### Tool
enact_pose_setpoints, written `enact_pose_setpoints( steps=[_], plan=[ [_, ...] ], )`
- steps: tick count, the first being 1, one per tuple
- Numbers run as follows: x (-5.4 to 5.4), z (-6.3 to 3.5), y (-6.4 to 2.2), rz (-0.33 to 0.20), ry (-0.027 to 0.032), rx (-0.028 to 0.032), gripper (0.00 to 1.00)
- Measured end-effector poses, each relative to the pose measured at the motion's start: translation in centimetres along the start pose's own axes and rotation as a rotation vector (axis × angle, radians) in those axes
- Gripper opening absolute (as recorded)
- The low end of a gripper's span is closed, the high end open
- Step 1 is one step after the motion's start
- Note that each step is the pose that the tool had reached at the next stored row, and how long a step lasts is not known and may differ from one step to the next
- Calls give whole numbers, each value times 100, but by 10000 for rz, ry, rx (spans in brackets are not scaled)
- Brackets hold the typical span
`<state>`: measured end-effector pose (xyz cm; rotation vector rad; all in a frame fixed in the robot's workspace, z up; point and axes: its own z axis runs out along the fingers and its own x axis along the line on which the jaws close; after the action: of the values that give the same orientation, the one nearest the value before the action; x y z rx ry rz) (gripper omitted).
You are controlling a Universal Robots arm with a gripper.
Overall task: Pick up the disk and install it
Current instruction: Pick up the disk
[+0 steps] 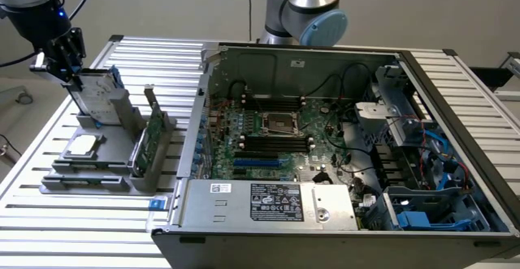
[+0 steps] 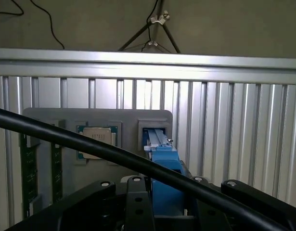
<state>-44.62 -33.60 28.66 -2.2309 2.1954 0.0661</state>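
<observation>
gripper [image 1: 72, 79] | jaws half-closed, disk [image 1: 99, 97] is clamped at its top edge | disk is held upright at grey holder [image 1: 81, 181], nine o'clock of the case [image 1: 325, 62]

Slotted silver aluminium table [image 1: 49, 220] spans the whole frame, ribs running across. Left-centre: grey plastic parts holder w/ slots and trays [image 1: 85, 181] sits flat on it. Centre to right: big open grey-and-black metal computer case [image 1: 284, 68], side panel off, lying on the tabletop. Holder and case sit just beside each other, w/ a narrow strip of ribs between.
</observation>
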Motion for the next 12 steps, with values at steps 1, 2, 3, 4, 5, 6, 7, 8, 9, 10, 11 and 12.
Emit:
enact_pose_setpoints(
  steps=[1,2,3,4,5,6,7,8,9,10,11,12],
  plan=[
    [0,0,0,6,0,1,33],
    [0,0,0,12,0,2,33],
    [0,0,0,23,-1,3,33],
    [1,0,0,41,-1,4,33],
    [2,0,0,63,-1,5,33],
    [3,0,0,85,-2,6,33],
    [5,0,0,113,-2,6,33],
    [8,0,0,153,-3,8,33],
    [11,0,0,210,-4,11,33],
    [11,0,0,271,-6,13,33],
    [11,0,0,298,-7,14,33],
    [11,0,0,313,-7,15,33]
  ],
)
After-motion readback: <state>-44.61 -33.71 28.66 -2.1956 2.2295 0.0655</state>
